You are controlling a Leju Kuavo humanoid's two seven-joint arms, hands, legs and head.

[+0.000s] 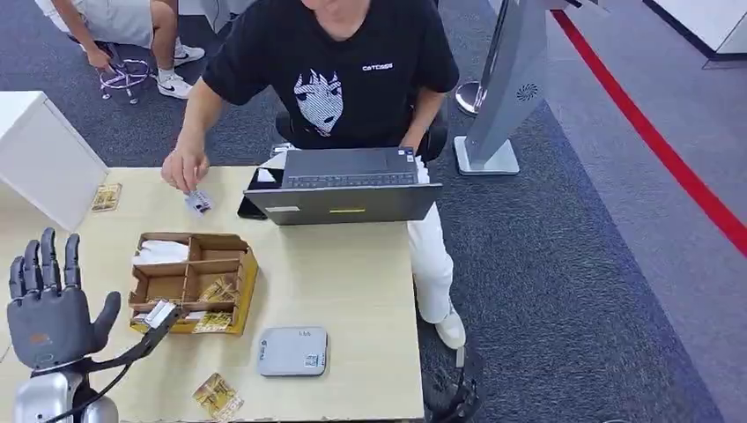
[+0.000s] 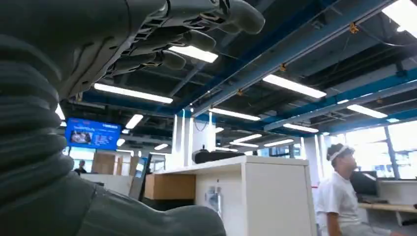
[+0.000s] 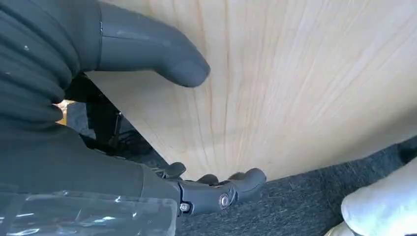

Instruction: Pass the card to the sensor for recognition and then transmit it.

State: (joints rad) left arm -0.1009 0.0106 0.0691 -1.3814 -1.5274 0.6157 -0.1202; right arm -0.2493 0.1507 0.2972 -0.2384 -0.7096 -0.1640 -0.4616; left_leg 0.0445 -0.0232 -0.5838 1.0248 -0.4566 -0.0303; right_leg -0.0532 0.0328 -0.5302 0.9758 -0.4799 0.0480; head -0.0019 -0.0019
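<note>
Left hand (image 1: 48,304) raised upright, fingers spread, empty.

On the wooden table (image 1: 361,282): one open laptop (image 1: 345,183), one cardboard box (image 1: 194,282), one grey sensor (image 1: 292,351). One card (image 1: 199,203) is in a person's hand (image 1: 183,167); two gold packets (image 1: 106,196) (image 1: 218,396) lie loose. At least three people visible.

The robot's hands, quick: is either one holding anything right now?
Left hand: open, raised with fingers spread, holding nothing.
Right hand: open above the wooden table, holding nothing.
</note>
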